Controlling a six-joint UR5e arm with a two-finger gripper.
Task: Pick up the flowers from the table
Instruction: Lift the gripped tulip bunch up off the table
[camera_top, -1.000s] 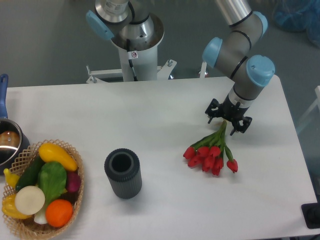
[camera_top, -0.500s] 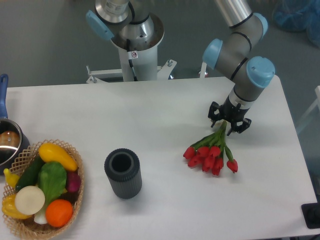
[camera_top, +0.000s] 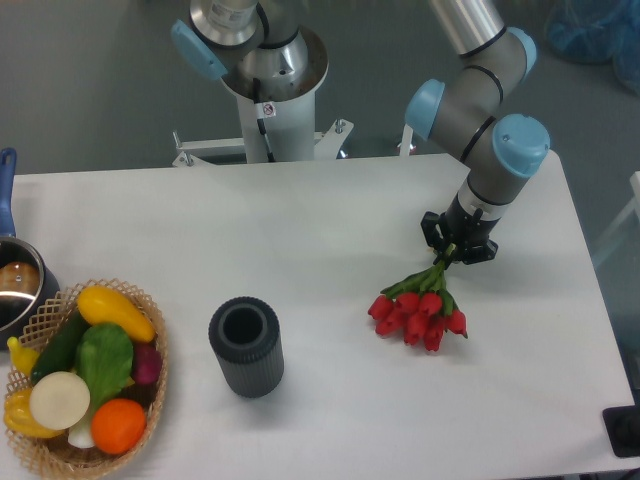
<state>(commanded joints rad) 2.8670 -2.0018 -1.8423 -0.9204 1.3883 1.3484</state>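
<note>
The flowers (camera_top: 420, 309) are gripped at the stems by the gripper (camera_top: 458, 250), buds lying on the table (camera_top: 300, 230).

White table (camera_top: 320, 210) bears flowers (camera_top: 418, 308), cup (camera_top: 246, 346), basket (camera_top: 140, 400).

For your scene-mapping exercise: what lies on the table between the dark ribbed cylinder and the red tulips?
Nothing: in the fixed camera view, only bare white table separates the cylinder from the tulips.
</note>
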